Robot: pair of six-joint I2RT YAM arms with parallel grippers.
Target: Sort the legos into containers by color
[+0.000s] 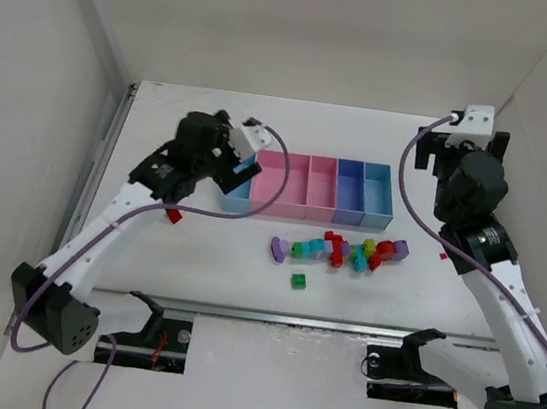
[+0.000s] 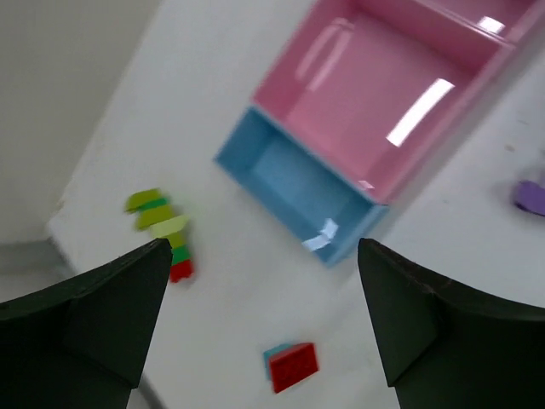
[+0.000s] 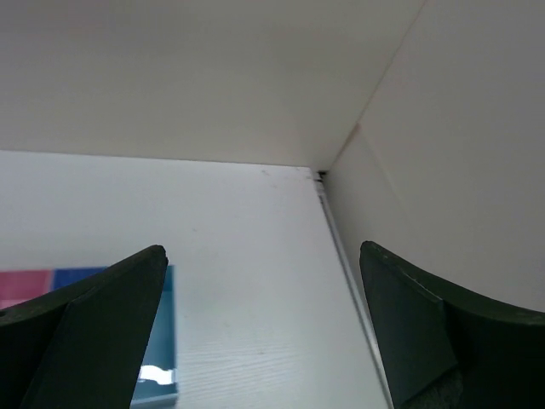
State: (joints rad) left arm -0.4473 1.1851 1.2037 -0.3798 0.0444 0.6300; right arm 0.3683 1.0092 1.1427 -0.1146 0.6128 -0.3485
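The white table (image 1: 195,265) carries everything. The left arm (image 1: 109,228) reaches over the left end of the trays; the right arm (image 1: 516,317) is raised at the far right, well apart from them.

The trays (image 1: 321,186) form 1 joined row of 5: light blue, wide pink, narrow pink, purple-blue, light blue.

The left claw (image 2: 264,315) hangs above the table just beside the left blue tray (image 2: 298,192), fingers wide apart, holding nothing. The right claw (image 3: 264,332) is also spread wide and empty, facing the back corner.

A long mixed lego chain (image 1: 343,251) lies just in front of the trays. A short yellow-green, green and red chain (image 2: 162,230) lies left of them. 1 green brick (image 1: 298,281) sits nearer the arms, and 1 red brick (image 2: 292,365) lies below the left claw.
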